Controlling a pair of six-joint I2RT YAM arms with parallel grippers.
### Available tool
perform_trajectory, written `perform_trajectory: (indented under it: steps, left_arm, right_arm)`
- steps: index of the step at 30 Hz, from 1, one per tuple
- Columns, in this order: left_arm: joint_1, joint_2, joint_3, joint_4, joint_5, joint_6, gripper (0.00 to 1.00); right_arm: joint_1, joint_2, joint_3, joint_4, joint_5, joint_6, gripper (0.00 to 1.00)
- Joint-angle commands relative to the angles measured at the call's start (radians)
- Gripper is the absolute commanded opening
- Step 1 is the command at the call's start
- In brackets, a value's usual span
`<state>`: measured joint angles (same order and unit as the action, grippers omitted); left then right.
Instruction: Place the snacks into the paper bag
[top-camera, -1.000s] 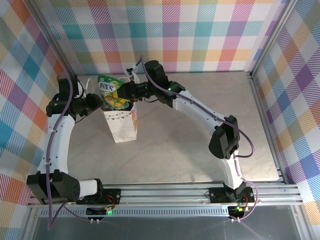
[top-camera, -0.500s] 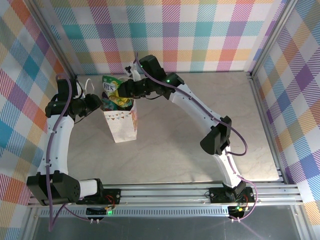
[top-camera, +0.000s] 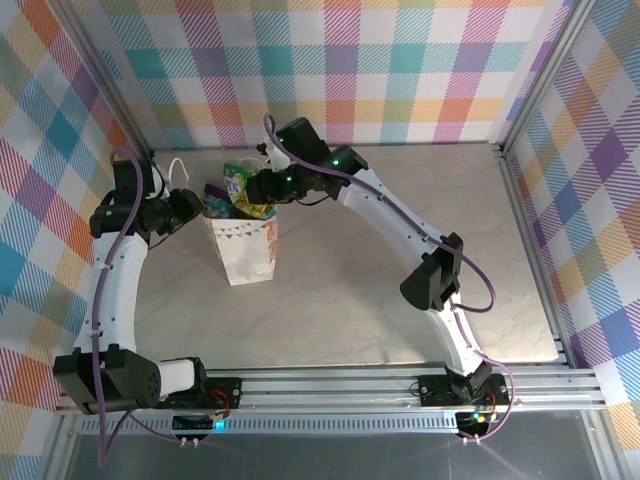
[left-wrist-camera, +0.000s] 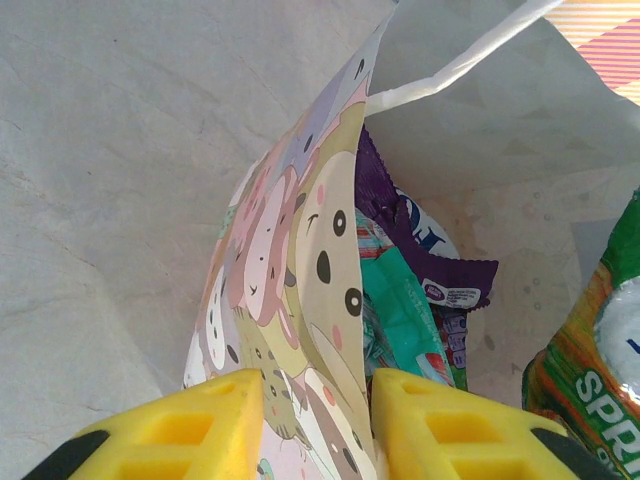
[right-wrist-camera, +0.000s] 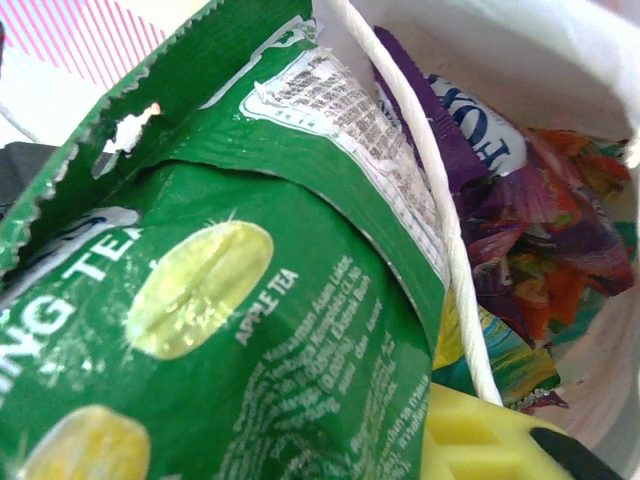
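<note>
The paper bag (top-camera: 245, 250) stands upright on the worktop (top-camera: 380, 280), between the two arms. The left end effector (left-wrist-camera: 315, 400) is clenched on the bag's side wall, one yellow finger on each side of it. The right end effector (top-camera: 252, 188) grasps a green packet (right-wrist-camera: 250, 330) at the bag's mouth. A purple packet (left-wrist-camera: 425, 245) and a teal packet (left-wrist-camera: 400, 310) lie inside the bag

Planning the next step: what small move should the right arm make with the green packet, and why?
Probably lower the green packet deeper, then release: it pokes above the paper bag beside a cord handle, while the left fingers pinch the wall.
</note>
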<state>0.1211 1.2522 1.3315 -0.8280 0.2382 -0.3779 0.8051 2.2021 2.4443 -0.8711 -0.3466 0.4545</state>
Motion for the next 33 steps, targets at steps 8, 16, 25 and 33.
perform_trajectory:
  steps: [8,16,25,33]
  left_arm:
    - [0.009,-0.017,-0.01,0.007,0.0,0.005,0.33]
    - [0.009,-0.013,-0.008,0.012,0.033,0.007,0.33]
    - [0.009,-0.031,-0.013,0.004,0.038,0.007,0.33]
    - [0.008,-0.036,-0.029,0.018,0.053,-0.003,0.33]
  right_arm:
    - [0.003,-0.076,-0.024,-0.035,0.126,-0.033,0.33]
    - [0.005,-0.086,-0.035,0.003,0.169,-0.009,0.33]
    - [0.005,-0.02,0.051,0.032,0.172,0.057,0.32]
    - [0.004,0.008,0.063,0.111,0.1,0.151,0.32]
